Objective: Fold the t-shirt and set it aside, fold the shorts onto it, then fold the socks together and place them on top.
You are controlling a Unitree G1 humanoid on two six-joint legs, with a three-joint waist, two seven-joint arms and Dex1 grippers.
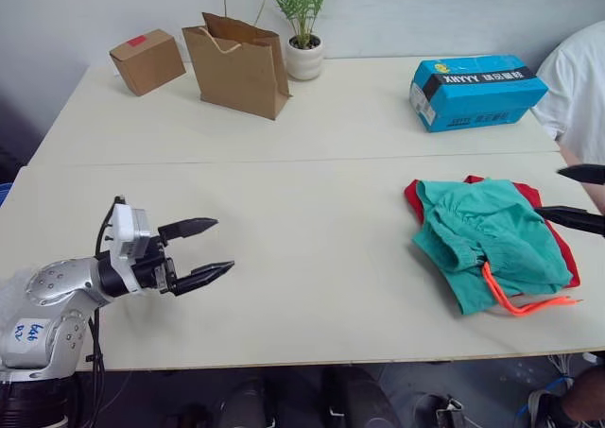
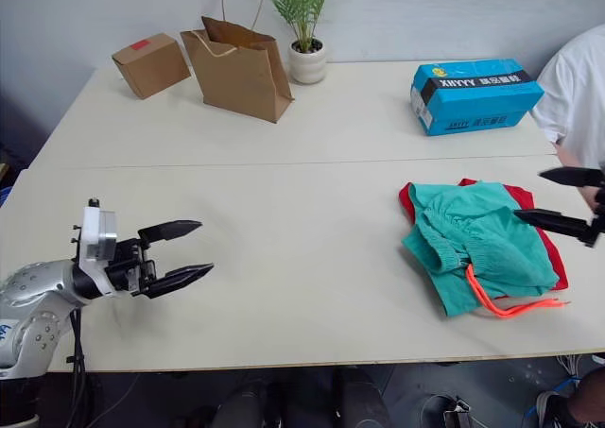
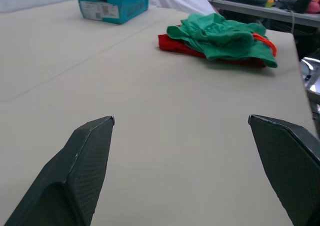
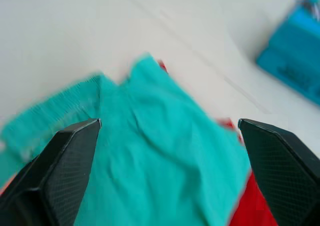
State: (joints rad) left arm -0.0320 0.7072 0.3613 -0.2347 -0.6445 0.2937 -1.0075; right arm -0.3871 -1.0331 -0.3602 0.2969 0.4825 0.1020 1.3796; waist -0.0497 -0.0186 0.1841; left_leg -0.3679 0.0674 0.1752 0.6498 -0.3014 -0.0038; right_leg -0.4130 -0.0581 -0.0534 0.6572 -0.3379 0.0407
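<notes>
The teal shorts (image 1: pixel 482 234) lie bunched on top of the folded red t-shirt (image 1: pixel 553 239) at the right of the table, with the orange drawstring (image 1: pixel 515 300) trailing toward the front edge. My right gripper (image 1: pixel 575 196) is open, hovering just above the right edge of that pile, nothing between its fingers. My left gripper (image 1: pixel 213 248) is open above bare table at the front left, far from the clothes. The socks are out of view.
At the back stand a small cardboard box (image 1: pixel 146 61), a brown paper bag (image 1: pixel 238 66), a potted plant (image 1: pixel 302 31) and a blue carton (image 1: pixel 475 91). A person in a white shirt (image 1: pixel 579 83) sits at the right edge of the table (image 1: pixel 312 286).
</notes>
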